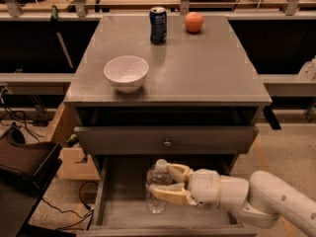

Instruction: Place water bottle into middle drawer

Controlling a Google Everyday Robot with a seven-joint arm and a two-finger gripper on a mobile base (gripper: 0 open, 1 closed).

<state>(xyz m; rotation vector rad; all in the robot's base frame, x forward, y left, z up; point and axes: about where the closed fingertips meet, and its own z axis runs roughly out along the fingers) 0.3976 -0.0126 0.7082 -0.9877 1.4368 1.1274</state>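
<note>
The water bottle (157,186) is clear with a white cap and stands upright inside the open middle drawer (118,209), a wide grey wooden box with a bare plank floor. My gripper (165,182) reaches in from the right, its cream fingers (168,195) closed around the bottle's body. Whether the bottle's base touches the drawer floor I cannot tell. My white arm (266,199) runs off to the lower right.
Above it is a drawer with a flat grey front and small round knob (167,143). On the cabinet top (207,73) stand a white bowl (126,73), a dark blue soda can (158,25) and a red apple (193,21). Cables and a cardboard box lie at left.
</note>
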